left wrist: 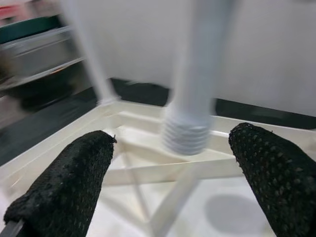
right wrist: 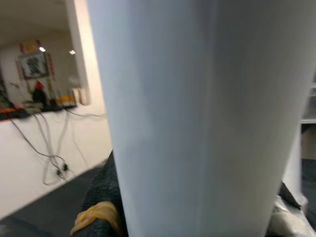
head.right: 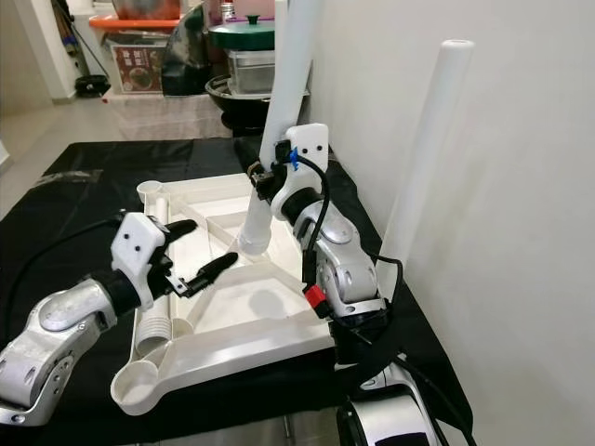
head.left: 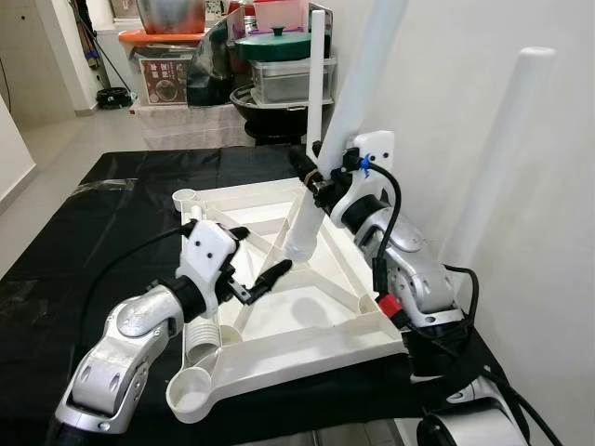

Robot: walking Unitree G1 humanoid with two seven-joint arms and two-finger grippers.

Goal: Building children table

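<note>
Table top: a white plastic table top (head.left: 307, 321) is seen lying upside down on a black cloth (head.left: 84, 232), its ribbed underside facing up, with round sockets at the corners.
Right gripper: the right gripper (head.left: 321, 181) is clamped on a white table leg (head.left: 321, 186), which is held tilted, its threaded lower end hanging just above the middle ribs of the table top.
Left gripper: the left gripper (head.left: 251, 265) is held wide open with nothing between its fingers, just beside and below the leg's lower end (apart from it, not touching).
Fitted legs: one thin leg (head.left: 317, 74) is seen standing upright in the far corner behind the right gripper; another leg (head.left: 502, 139) stands against the wall on the right gripper's outer side.
Near socket: an open socket (head.left: 191, 390) lies below the left arm at the near corner.
Left wrist view: the thread rings on the held leg's end are shown between the two spread black fingers (left wrist: 64, 190), a detail less plain from the head.
Right wrist view: the leg's smooth shaft is seen close up; a yellow band (right wrist: 96, 215) shows on the dark finger.
Background: stacked pots (head.left: 274, 46) are seen beyond the cloth.
</note>
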